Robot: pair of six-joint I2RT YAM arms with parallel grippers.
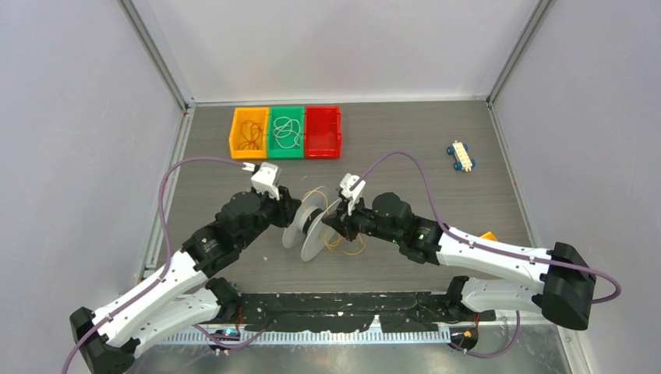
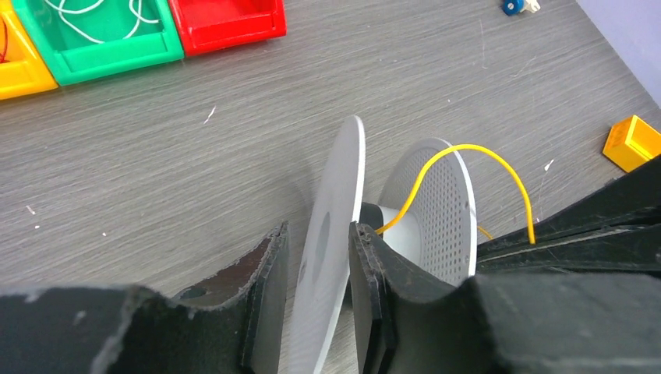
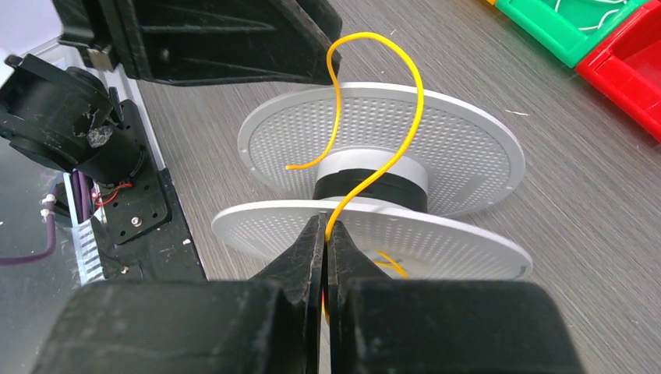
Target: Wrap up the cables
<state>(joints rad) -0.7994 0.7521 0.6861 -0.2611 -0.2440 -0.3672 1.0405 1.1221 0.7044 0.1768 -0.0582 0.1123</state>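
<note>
A white spool [image 1: 312,226] with two perforated flanges stands on edge mid-table between both arms. The yellow cable [image 3: 405,70] arcs up from my right gripper, its free end hanging near the spool's black-and-white hub, and loops loosely on the table beside the spool. My left gripper [image 2: 319,230] is open and straddles the edge of one flange [image 2: 343,171], with a gap visible at the left finger. My right gripper [image 3: 324,222] is shut on the cable just at the rim of the other flange [image 3: 436,241]. The cable [image 2: 468,148] also curves over the far flange in the left wrist view.
Yellow [image 1: 249,132], green [image 1: 286,131] and red [image 1: 323,131] bins sit side by side at the back; the first two hold thin wires. A small toy car [image 1: 461,156] lies at the back right. An orange block [image 1: 489,235] sits by the right arm.
</note>
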